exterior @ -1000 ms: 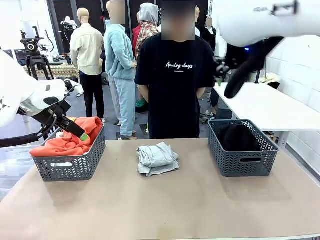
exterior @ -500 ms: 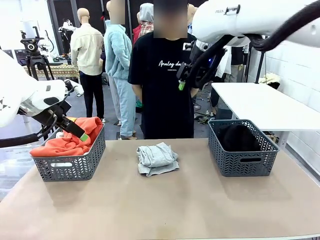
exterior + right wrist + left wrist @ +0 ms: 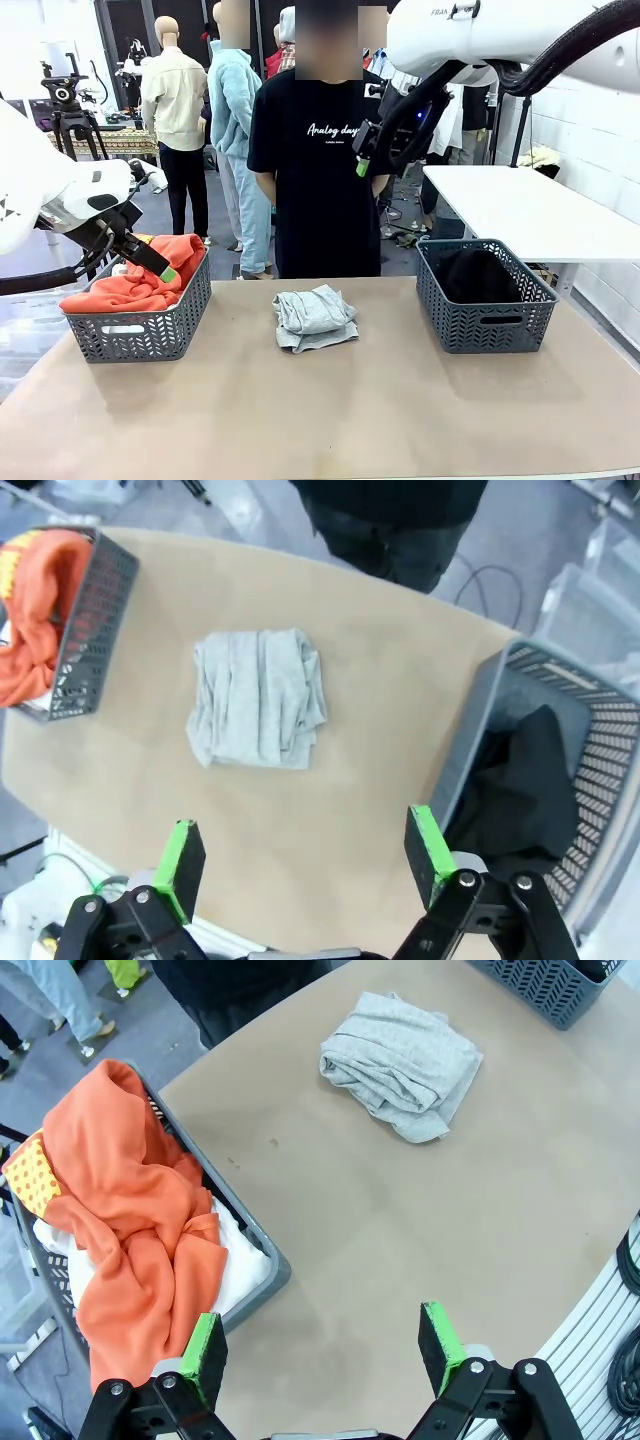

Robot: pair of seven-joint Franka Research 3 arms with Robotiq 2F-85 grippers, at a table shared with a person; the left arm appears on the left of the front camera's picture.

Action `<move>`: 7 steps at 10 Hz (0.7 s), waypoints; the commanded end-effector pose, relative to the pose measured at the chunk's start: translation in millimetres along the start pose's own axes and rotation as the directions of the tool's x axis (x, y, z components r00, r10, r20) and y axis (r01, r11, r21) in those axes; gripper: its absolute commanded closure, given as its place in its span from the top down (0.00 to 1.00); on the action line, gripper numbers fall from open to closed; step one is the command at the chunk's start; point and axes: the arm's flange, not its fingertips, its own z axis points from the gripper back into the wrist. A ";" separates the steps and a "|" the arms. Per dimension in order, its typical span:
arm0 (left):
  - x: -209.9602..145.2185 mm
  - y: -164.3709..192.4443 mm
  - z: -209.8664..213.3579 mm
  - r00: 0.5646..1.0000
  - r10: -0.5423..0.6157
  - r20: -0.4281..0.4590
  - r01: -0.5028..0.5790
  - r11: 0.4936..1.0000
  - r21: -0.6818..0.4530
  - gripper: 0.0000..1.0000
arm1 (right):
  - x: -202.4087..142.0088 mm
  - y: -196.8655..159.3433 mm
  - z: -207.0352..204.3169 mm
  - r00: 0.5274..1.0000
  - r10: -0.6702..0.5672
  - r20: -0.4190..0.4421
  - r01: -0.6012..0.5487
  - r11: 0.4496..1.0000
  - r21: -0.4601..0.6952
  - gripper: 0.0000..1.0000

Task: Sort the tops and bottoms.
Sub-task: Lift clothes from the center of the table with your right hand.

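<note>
— Grippers?
— Left gripper [image 3: 322,1345] hangs over the left basket [image 3: 140,325], jaws spread wide, nothing held. Right gripper [image 3: 305,858] is high above the table's [image 3: 330,410] middle, also wide apart and empty.
— The tops?
— Light grey top [image 3: 314,318] lies folded mid-table toward the far edge. Orange top [image 3: 140,280] is heaped over the white tee [image 3: 240,1270] in the left basket — dark clothing [image 3: 478,275] lies in the right basket [image 3: 485,295].
</note>
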 end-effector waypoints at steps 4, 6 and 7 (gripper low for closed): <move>-1.1 -2.4 -0.2 1.000 0.013 -0.002 -0.013 1.000 -0.003 1.00 | 90.2 3.3 -138.7 0.982 0.034 -0.187 -0.021 0.997 0.071 1.00; -1.1 -2.4 -0.2 1.000 0.013 -0.002 -0.013 1.000 -0.003 1.00 | 95.1 34.4 -194.3 0.976 0.071 -0.207 -0.057 0.996 0.069 1.00; -1.1 -2.4 -0.2 1.000 0.013 -0.002 -0.013 1.000 -0.003 1.00 | 85.1 42.6 -199.7 0.967 0.087 -0.239 -0.078 0.996 0.047 1.00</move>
